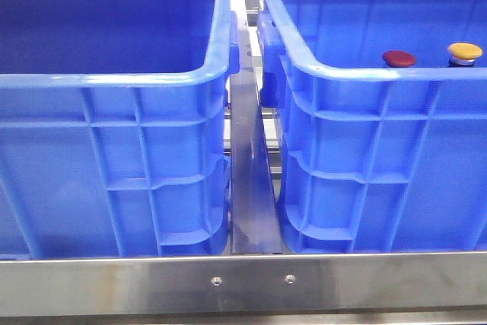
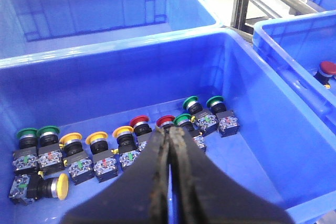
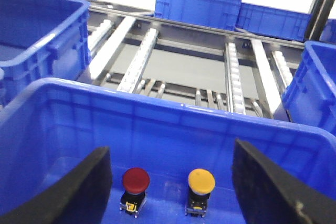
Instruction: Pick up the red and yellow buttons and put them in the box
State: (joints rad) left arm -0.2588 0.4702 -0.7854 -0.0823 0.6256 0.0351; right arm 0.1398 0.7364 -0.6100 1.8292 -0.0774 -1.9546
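In the right wrist view a dark red button (image 3: 136, 180) and a yellow button (image 3: 201, 181) stand upright side by side on the floor of a blue crate (image 3: 157, 108). My right gripper (image 3: 170, 150) is open above them, one finger on each side, touching neither. In the front view both buttons, red (image 1: 399, 58) and yellow (image 1: 465, 52), show over the right crate's rim (image 1: 342, 74). My left gripper (image 2: 169, 130) is shut and empty over another crate (image 2: 131, 45) holding several red, yellow and green buttons; a red one (image 2: 165, 121) sits just beyond its tips. Neither gripper shows in the front view.
A metal rail (image 1: 251, 188) runs between the left crate (image 1: 114, 78) and the right one, with a steel edge (image 1: 243, 283) in front. An empty blue crate (image 2: 105, 3) stands beyond the left one. A roller conveyor (image 3: 231, 77) and more blue crates (image 3: 197, 6) lie behind.
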